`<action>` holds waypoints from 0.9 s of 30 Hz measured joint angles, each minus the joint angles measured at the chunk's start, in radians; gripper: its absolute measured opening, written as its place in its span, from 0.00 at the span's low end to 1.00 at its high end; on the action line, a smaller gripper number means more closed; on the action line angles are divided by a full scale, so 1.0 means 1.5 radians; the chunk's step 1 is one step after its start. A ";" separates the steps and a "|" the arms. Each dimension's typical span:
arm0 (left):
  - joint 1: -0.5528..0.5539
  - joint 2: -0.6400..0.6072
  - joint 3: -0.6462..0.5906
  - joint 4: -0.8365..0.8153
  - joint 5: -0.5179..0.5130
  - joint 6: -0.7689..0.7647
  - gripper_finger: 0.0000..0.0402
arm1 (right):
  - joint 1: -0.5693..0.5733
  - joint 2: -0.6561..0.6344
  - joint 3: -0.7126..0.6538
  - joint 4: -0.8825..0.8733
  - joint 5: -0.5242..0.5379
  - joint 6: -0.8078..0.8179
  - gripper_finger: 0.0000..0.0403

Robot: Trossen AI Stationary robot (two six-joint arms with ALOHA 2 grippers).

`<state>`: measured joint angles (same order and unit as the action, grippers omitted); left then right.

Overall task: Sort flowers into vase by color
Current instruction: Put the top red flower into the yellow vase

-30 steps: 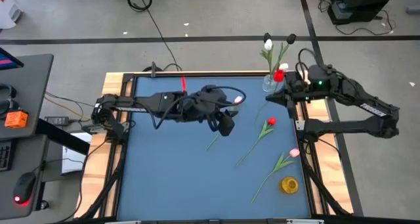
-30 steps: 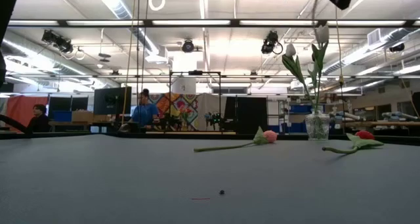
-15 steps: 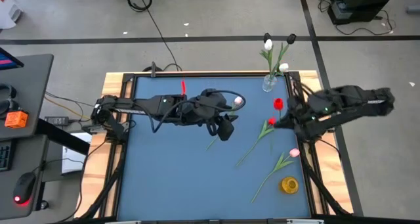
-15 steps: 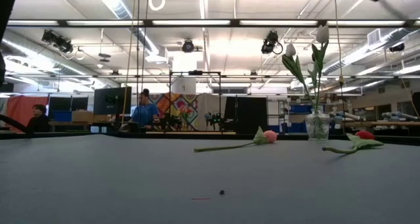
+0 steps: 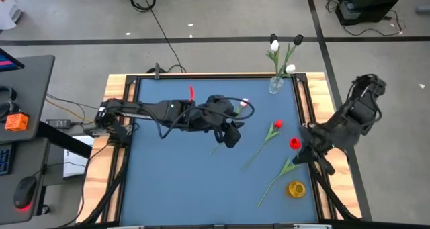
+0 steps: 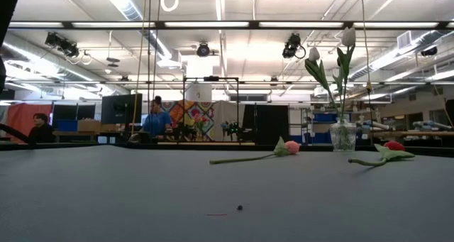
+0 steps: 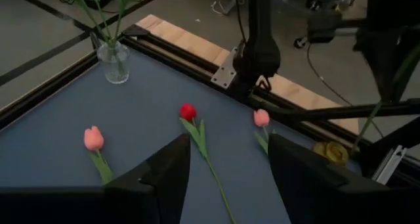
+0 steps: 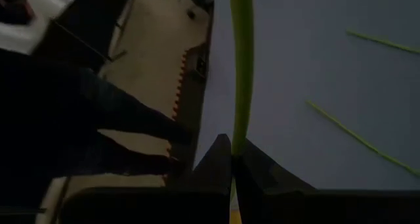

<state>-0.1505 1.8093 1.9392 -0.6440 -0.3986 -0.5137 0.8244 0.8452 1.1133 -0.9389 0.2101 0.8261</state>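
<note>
High view: right claw (image 5: 304,151) is angled over the bench's (image 5: 175,182) right edge, pinched on a red tulip (image 5: 293,143); left claw (image 5: 230,136) is spread mid-bench.

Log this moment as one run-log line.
right gripper: shut on red tulip | left gripper: open, mid-table | clear vase: white tulips

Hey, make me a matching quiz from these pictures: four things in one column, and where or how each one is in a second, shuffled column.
Column one:
1. vase
2. yellow item
3. right end effector
4. left end effector

Column two:
A. open, above the middle of the table
B. shut on a green stem
C. holds white tulips
D. lies near the table's right edge

Pairs: 1-C, 2-D, 3-B, 4-A
</note>
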 joint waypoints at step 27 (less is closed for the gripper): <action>-0.007 0.091 0.000 0.028 0.077 -0.039 0.52 | 0.234 0.187 0.000 -0.106 0.041 0.307 0.31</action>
<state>-0.1613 1.9464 1.9388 -0.6024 -0.2825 -0.5728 1.1756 1.1260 1.1130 -1.0979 0.2716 1.2870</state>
